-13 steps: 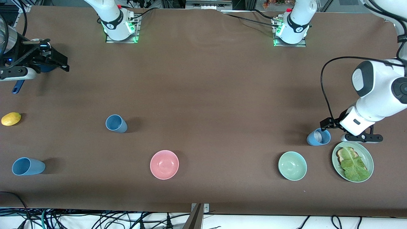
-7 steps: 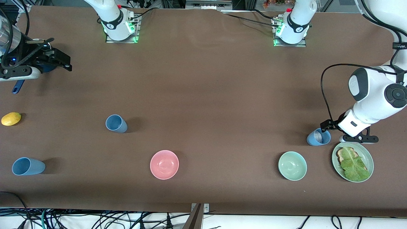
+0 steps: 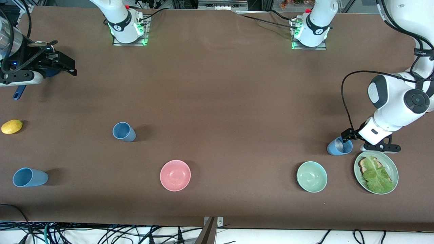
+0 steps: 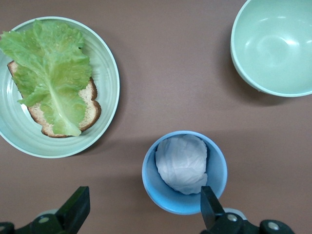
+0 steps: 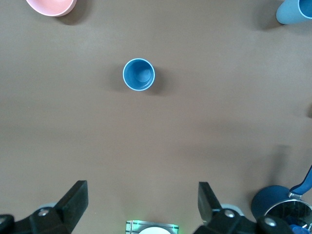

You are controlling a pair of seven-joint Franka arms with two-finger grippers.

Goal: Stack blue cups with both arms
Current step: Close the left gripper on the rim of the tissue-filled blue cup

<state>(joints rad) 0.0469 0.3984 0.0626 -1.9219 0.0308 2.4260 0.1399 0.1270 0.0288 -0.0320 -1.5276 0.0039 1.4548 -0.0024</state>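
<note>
Three blue cups stand upright on the brown table. One blue cup, with a crumpled white lump inside, is at the left arm's end. My left gripper hangs open just above it. One finger overlaps the cup's rim and the other is over bare table beside it. A second cup stands nearer the right arm's end. The third is nearer the front camera. My right gripper is open and empty, over the table's end by the pot.
A green plate with bread and lettuce lies beside the left gripper's cup. A green bowl is close by. A pink bowl sits mid-table. A lemon and a dark-blue pot are at the right arm's end.
The left arm's wrist and elbow swung slightly toward the bases, its gripper staying by the cup with the white lump. The right gripper shifted a little, then held still.
</note>
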